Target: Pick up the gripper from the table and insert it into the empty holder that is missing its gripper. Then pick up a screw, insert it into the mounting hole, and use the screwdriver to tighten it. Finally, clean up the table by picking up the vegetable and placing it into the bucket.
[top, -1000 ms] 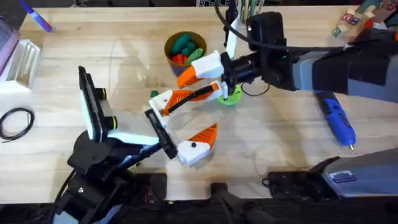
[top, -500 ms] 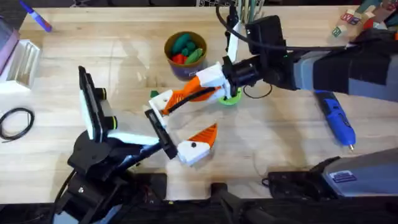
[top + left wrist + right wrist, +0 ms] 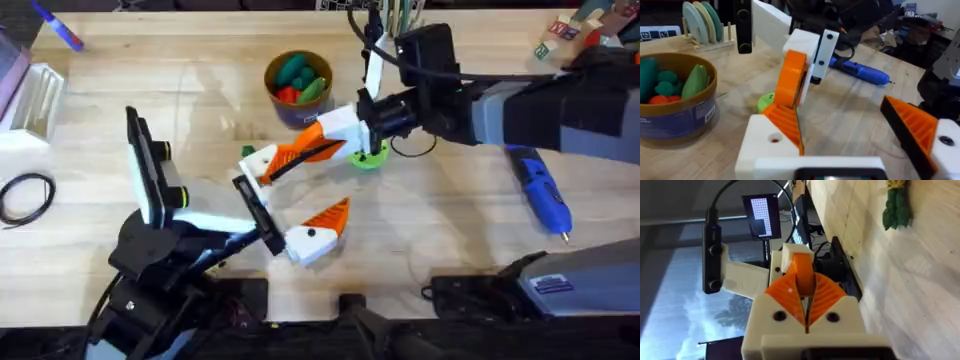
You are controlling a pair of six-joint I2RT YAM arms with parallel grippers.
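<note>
screwdriver: bright blue | bucket: dark blue (tan rim)

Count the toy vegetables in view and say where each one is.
4, perhaps more hidden. Three lie in the bucket: a dark green one, a red one, a light green one. One leafy green vegetable lies loose on the table.

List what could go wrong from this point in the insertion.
1. The right hand is shut and empty, close to the orange wedge in the holder; a slight misalignment may jam it or twist it loose.
2. The right hand is close to the bucket and the lime-green disc; a sideways correction could knock them.
</note>
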